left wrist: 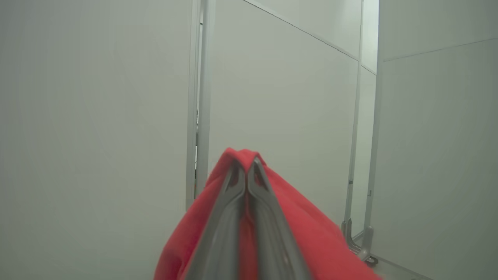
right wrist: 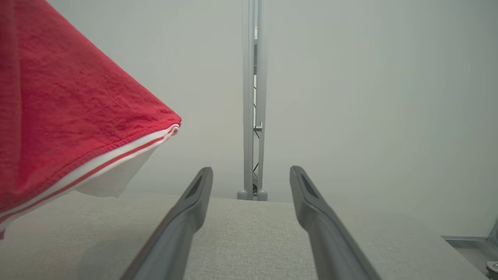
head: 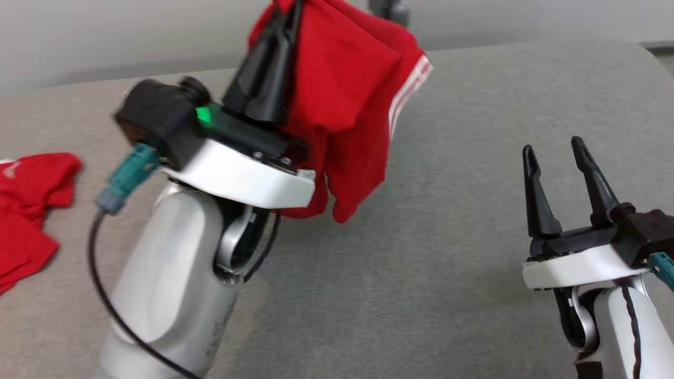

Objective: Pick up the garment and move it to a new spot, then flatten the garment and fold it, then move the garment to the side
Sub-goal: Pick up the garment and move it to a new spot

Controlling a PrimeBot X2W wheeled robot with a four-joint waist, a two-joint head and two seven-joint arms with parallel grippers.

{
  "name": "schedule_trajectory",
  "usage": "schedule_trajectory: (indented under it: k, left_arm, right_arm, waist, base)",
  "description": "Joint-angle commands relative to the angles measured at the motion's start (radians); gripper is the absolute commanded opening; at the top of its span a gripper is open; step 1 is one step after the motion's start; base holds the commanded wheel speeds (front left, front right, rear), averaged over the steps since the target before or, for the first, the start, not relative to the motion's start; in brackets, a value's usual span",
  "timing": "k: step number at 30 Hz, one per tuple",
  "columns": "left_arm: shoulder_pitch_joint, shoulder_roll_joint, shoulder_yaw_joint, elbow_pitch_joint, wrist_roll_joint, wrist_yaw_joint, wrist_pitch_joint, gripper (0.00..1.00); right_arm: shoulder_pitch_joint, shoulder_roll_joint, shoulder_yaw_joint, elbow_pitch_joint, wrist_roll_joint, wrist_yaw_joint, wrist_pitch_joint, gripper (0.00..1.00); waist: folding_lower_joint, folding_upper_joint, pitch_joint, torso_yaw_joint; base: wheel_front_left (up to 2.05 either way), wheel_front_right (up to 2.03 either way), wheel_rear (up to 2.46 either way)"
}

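While red garment (head: 342, 79) hangs aloft, left end effector (left wrist: 246, 165) pinches it | right end effector (head: 553, 146) wide apart, empty

Grey fabric surface (head: 474, 237) with crumpled red cloth (head: 26, 210)

Crumpled red cloth (head: 29, 210) on grey cushion (head: 447, 237)

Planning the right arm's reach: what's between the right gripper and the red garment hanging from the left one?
Nothing: in the head view, bare grey surface separates the right gripper from the hanging red garment.
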Motion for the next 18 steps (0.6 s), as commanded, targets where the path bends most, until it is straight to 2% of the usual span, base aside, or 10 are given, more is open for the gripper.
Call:
schedule_trajectory:
  k: [1, 9, 12, 13, 14, 15, 18]
  left_arm:
    - [-0.021, 0.003, -0.043, 0.041, 0.024, 0.017, -0.023, 0.0]
    - [-0.057, 0.002, -0.133, 0.25, 0.031, 0.064, -0.105, 0.0]
    - [-0.064, 0.001, -0.169, 0.352, 0.043, 0.061, -0.121, 0.0]
    - [-0.063, 0.002, -0.178, 0.389, 0.048, 0.06, -0.119, 0.32]
    - [-0.064, 0.002, -0.191, 0.426, 0.055, 0.059, -0.117, 0.85]
    - [-0.065, 0.002, -0.201, 0.454, 0.053, 0.053, -0.118, 1.0]
    - [-0.07, 0.003, -0.22, 0.509, 0.034, 0.049, -0.133, 1.0]
  right_arm:
    - [-0.02, -0.004, -0.004, -0.012, 0.011, 0.0, -0.005, 1.0]
    - [-0.033, -0.002, -0.013, -0.034, 0.047, 0.0, -0.005, 1.0]
    - [-0.027, -0.003, -0.021, -0.038, 0.061, 0.0, -0.005, 1.0]
    - [-0.025, -0.003, -0.021, -0.038, 0.063, 0.0, -0.005, 1.0]
    - [-0.023, -0.003, -0.02, -0.038, 0.066, 0.0, -0.005, 1.0]
    - [-0.021, -0.002, -0.02, -0.038, 0.067, 0.0, -0.005, 1.0]
    - [-0.016, -0.003, -0.026, -0.038, 0.065, 0.0, -0.005, 1.0]
  waist:
    - [0.0, 0.0, 0.054, -0.12]
    - [0.0, 0.0, 0.112, -0.278]
    - [0.0, 0.0, 0.123, -0.32]
    - [0.0, 0.0, 0.125, -0.33]
    - [0.0, 0.0, 0.126, -0.338]
    - [0.0, 0.0, 0.127, -0.342]
    - [0.0, 0.0, 0.122, -0.341]
  base:
    - [0.0, 0.0, 0.0]
    - [0.0, 0.0, 0.0]
    - [0.0, 0.0, 0.0]
    - [0.0, 0.0, 0.0]
    - [0.0, 0.0, 0.0]
    - [0.0, 0.0, 0.0]
    - [0.0, 0.0, 0.0]
